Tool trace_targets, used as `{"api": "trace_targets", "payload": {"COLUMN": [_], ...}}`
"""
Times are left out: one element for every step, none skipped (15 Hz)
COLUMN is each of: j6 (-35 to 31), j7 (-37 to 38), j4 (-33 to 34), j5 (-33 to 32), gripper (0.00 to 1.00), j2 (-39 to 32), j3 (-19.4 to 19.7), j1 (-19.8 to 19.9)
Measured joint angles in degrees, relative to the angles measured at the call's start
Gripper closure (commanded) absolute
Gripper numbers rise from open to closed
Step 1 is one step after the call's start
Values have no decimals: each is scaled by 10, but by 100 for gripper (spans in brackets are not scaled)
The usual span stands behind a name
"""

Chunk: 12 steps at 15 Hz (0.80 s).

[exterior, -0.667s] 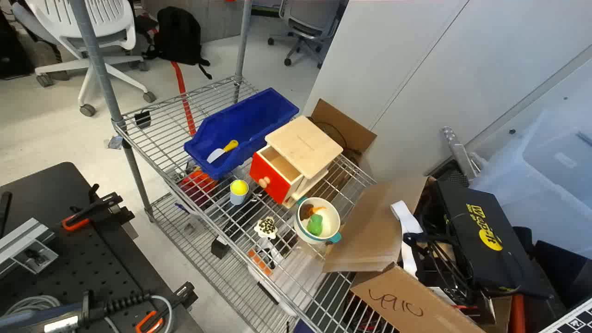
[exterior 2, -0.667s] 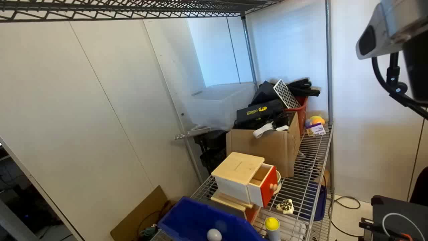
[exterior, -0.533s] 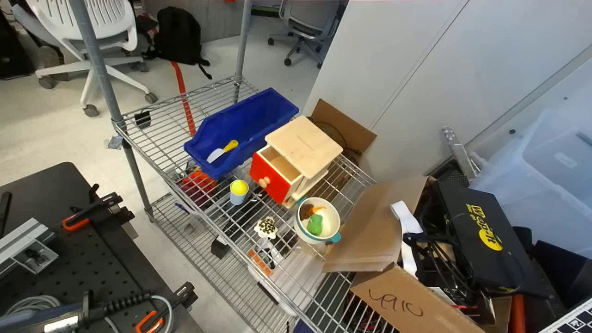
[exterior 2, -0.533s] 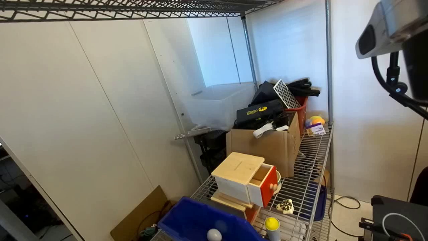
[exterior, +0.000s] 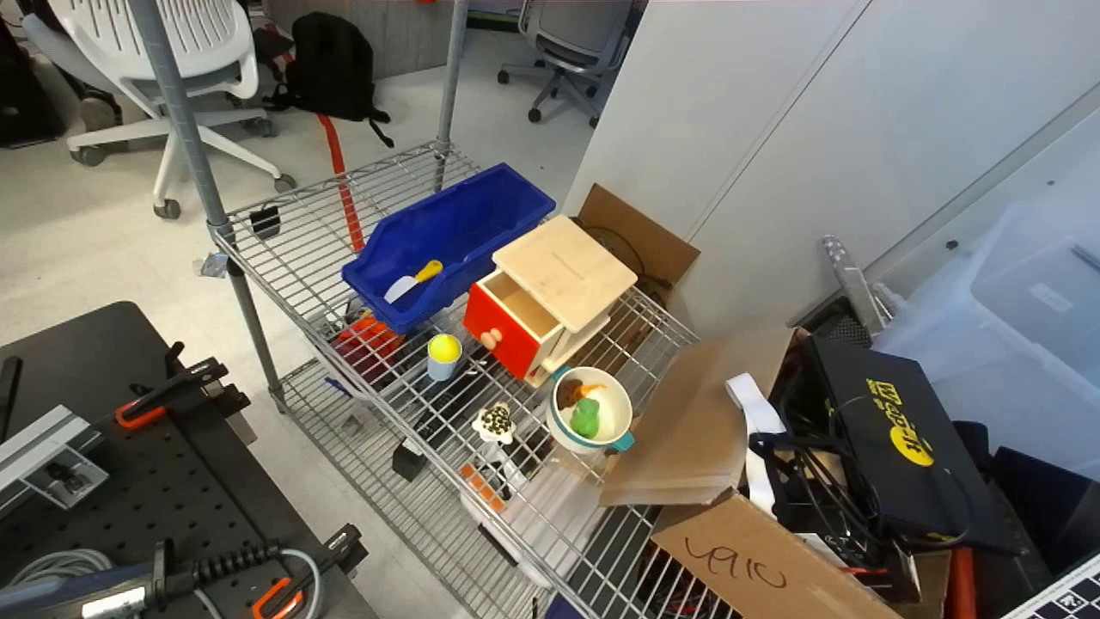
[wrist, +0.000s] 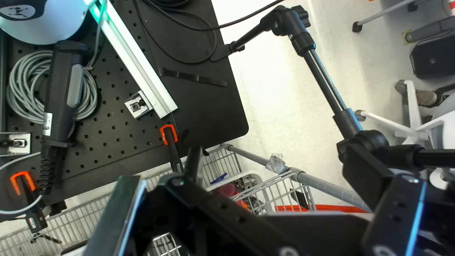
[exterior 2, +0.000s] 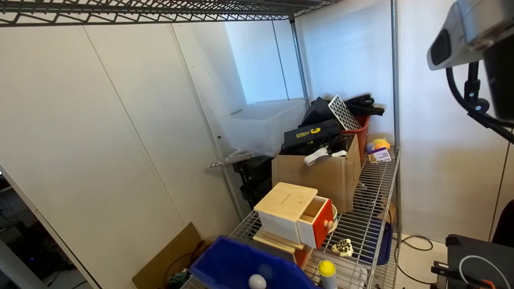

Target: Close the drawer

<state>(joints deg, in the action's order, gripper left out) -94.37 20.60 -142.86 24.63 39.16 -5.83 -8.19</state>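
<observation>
The drawer has a red front (exterior: pixel 503 331) with a wooden knob. It stands partly pulled out of the light-wood box cabinet (exterior: pixel 569 266) on the wire shelf. Its open, bare inside shows in both exterior views. In an exterior view, the drawer front (exterior 2: pixel 322 223) faces right, beyond the edge of the cabinet's top (exterior 2: pixel 286 200). My gripper (wrist: pixel 280 177) shows in the wrist view with its fingers spread wide and nothing between them. It is away from the drawer, which is out of the wrist view. The jaws are not in the exterior views.
A blue bin (exterior: pixel 455 232) stands beside the cabinet. A green-and-white bowl (exterior: pixel 614 395), a yellow-topped cup (exterior: pixel 443 357) and a spotted toy (exterior: pixel 494 423) are near the drawer front. A cardboard box (exterior 2: pixel 313 172) is behind. An arm part (exterior 2: pixel 461 40) hangs top right.
The white chair in the background has shifted slightly to the right. The drawer, cabinet and visible arm part look the same as before.
</observation>
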Motion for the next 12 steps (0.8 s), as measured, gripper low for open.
{"api": "trace_targets", "payload": {"j6": [0, 0, 0, 0, 0, 0, 0, 0, 0, 0, 0, 0], "j7": [0, 0, 0, -1, -2, -4, -6, -9, -13, -17, -24, -32], "j4": [0, 0, 0, 0, 0, 0, 1, 3, 6, 9, 12, 14], "j5": [0, 0, 0, 0, -1, -4, -15, -32, -55, -80, -103, -122], "gripper": [0, 0, 0, 0, 0, 0, 0, 0, 0, 0, 0, 0], "j2": [0, 0, 0, 0, 0, 0, 0, 1, 1, 2, 3, 3], "j3": [0, 0, 0, -1, -3, -5, -8, -10, -13, -15, -16, -16], "j1": [0, 0, 0, 2, 6, 11, 16, 22, 26, 32, 36, 40]}}
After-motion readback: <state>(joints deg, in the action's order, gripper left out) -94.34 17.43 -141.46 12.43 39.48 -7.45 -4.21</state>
